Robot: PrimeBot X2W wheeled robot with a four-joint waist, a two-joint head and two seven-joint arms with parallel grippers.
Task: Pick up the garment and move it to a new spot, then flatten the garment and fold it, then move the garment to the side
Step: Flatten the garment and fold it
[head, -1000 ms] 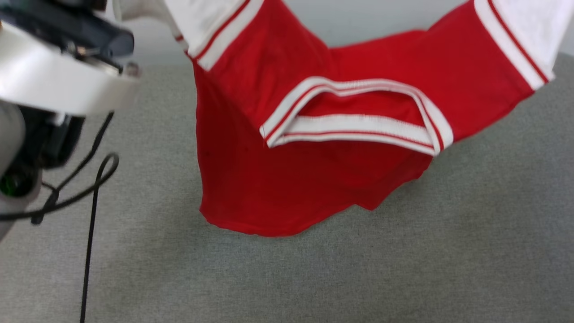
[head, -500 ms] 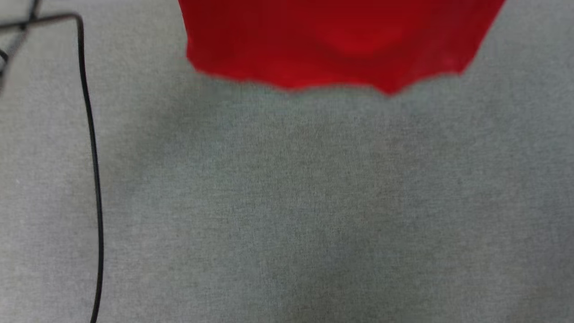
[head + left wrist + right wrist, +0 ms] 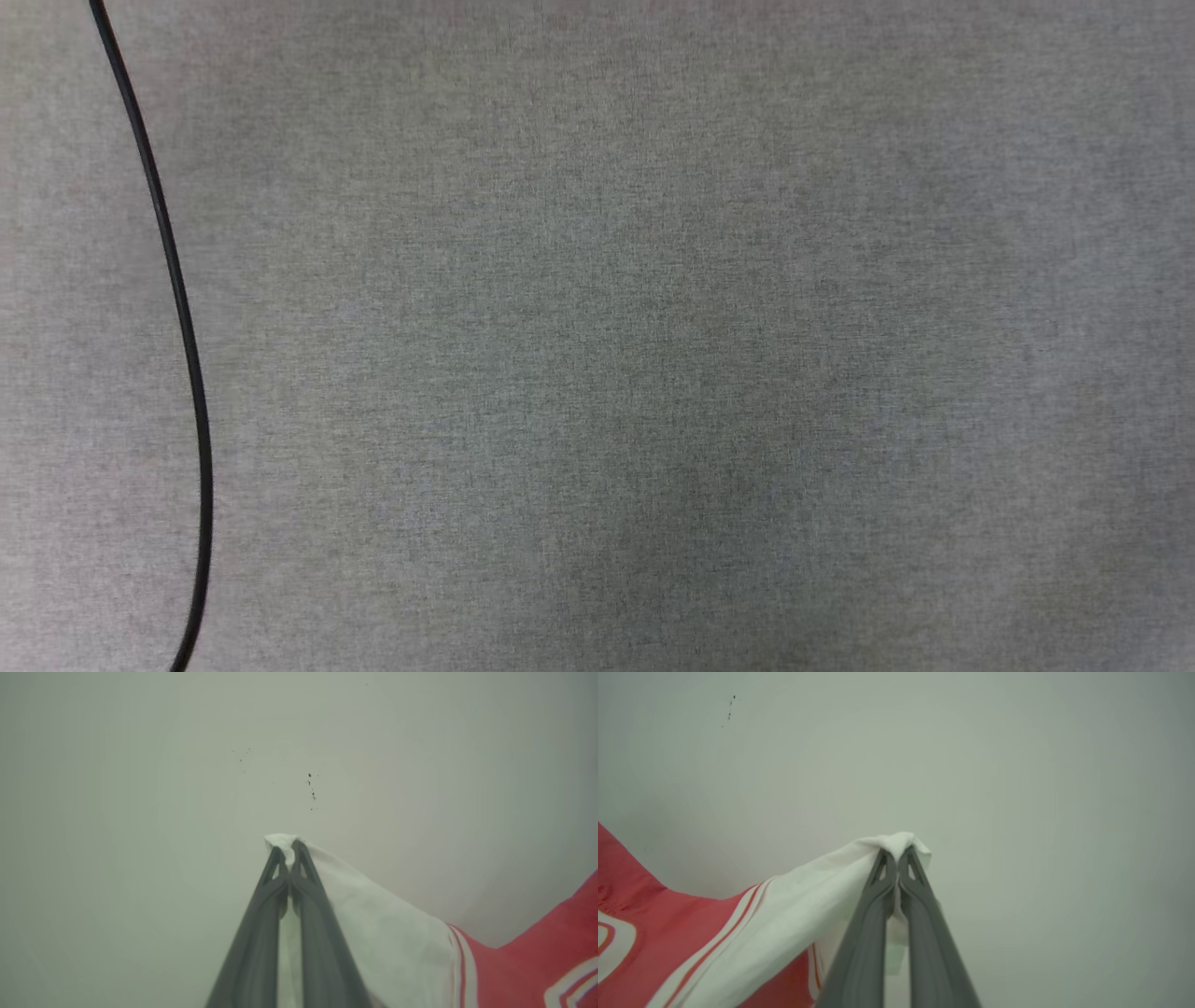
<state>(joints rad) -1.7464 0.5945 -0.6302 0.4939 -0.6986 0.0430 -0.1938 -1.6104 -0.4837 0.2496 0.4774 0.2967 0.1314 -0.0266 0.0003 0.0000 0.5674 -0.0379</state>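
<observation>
The garment (image 3: pixel 387 938) is a red shirt with white sleeves and red-and-white striped trim. In the left wrist view my left gripper (image 3: pixel 288 851) is shut on the tip of one white sleeve, and the red body hangs off to the lower right. In the right wrist view my right gripper (image 3: pixel 896 855) is shut on the tip of the other white sleeve of the garment (image 3: pixel 780 914), with the red body stretching to the lower left. Both grippers hold it up in front of a pale wall.
The head view looks down on a grey fabric surface (image 3: pixel 653 355). A thin black cable (image 3: pixel 182 336) runs down its left side. A pale wall (image 3: pixel 140 788) with a few small dark specks stands behind both grippers.
The head view has tilted downward, so the hanging garment and the left arm have slid out of its top edge. The grey surface and the cable remain.
</observation>
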